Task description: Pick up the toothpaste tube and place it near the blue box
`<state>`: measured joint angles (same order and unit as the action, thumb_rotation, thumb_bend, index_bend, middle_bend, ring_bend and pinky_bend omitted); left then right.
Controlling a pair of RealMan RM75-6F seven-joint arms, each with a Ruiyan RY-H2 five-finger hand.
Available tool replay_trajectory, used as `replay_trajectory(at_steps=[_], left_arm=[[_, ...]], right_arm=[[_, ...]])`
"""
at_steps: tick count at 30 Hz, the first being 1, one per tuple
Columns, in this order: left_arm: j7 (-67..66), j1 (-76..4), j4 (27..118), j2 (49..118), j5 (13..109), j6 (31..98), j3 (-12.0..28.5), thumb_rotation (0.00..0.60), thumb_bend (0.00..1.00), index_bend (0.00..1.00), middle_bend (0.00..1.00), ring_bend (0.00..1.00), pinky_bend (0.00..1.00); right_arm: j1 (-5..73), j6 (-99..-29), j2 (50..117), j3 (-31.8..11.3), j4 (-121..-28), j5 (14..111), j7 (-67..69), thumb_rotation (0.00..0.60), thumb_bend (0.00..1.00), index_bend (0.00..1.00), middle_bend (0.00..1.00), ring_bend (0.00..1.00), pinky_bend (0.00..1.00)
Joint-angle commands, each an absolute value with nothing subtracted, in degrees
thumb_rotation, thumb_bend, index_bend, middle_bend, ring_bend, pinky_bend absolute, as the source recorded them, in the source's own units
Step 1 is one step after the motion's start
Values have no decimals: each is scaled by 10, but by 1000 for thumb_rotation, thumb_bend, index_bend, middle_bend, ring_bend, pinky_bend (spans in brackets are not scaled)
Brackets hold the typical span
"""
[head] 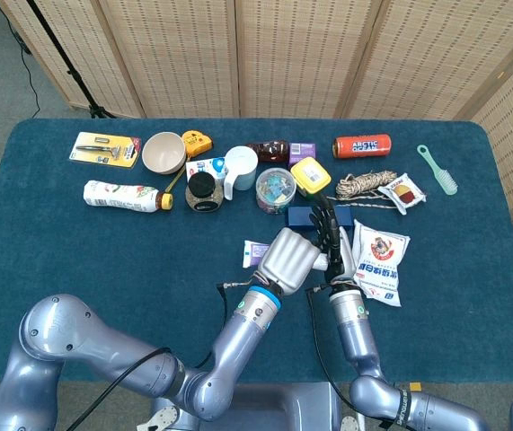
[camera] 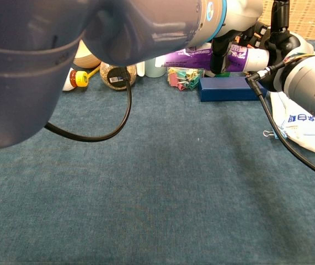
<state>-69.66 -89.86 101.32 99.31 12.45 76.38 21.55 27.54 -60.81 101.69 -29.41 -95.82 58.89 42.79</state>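
Observation:
The toothpaste tube [camera: 193, 56], purple and white, hangs level well above the table, and my left hand [head: 290, 256] grips it from above. In the head view only the tube's flat end [head: 256, 254] and white cap show past the hand. The blue box [camera: 231, 88] lies right behind and below the tube; from the head camera the blue box [head: 301, 216] is partly covered by both hands. My right hand [head: 332, 237] stands beside the tube's cap end with its fingers straight and apart, holding nothing. In the chest view the right hand [camera: 281, 38] sits at the top right.
A white snack packet [head: 380, 260] lies right of the right hand. Behind the box are a tub of binder clips [head: 276, 190], a yellow-lidded box [head: 311, 176], a dark jar [head: 200, 191] and a rope coil [head: 360, 186]. A black cable [camera: 107, 130] loops over the cloth.

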Motion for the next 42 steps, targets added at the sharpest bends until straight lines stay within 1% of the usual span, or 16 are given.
replay_trajectory(at_steps=[1,20,42], left_arm=[[-697,-899,1013,994,124,765,216,600,962,639,566,577,630],[-698,-891,1018,1004,147,784,216,600,962,641,570,579,630],[-711,-885,1010,1024,166,805,218,600,956,641,571,579,638]], right_arm=[[276,-608,1018,-295,-957,589,428,72,0,0,0,0,0],[276,-607,1022,-306,-958,587,445,74,0,0,0,0,0],[274,-611,1023,-332,-956,563,455,74,0,0,0,0,0]])
